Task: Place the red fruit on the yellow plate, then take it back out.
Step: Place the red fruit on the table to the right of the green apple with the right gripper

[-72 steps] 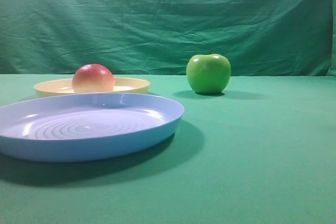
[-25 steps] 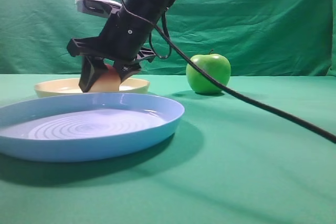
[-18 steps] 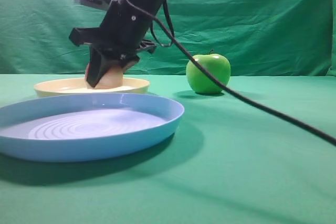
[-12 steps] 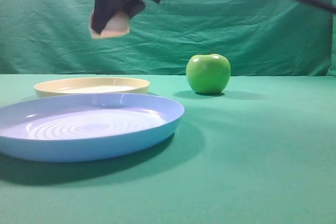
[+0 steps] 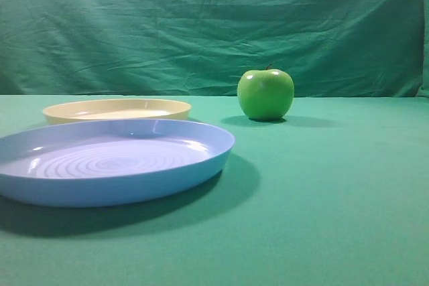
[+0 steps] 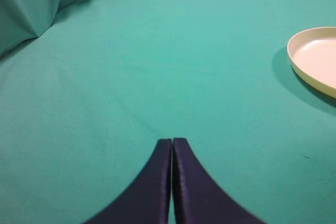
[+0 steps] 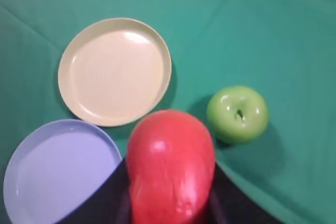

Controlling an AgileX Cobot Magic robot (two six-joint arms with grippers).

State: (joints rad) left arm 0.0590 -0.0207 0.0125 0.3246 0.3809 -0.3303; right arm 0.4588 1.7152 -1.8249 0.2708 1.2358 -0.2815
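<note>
Green cloth (image 7: pixel 294 19) far below, right gripper (image 7: pixel 170 205) holds red fruit (image 7: pixel 170 174) high.

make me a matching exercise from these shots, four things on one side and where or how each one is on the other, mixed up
Things:
1. red fruit
2. yellow plate
3. green apple
4. blue plate

States:
A. standing alone on the green cloth, right of both plates
B. held up between the right gripper's jaws, above the table
C. nearest the exterior camera, with rings in its base
D. bare, behind the larger plate

Pairs: 1-B, 2-D, 3-A, 4-C
</note>
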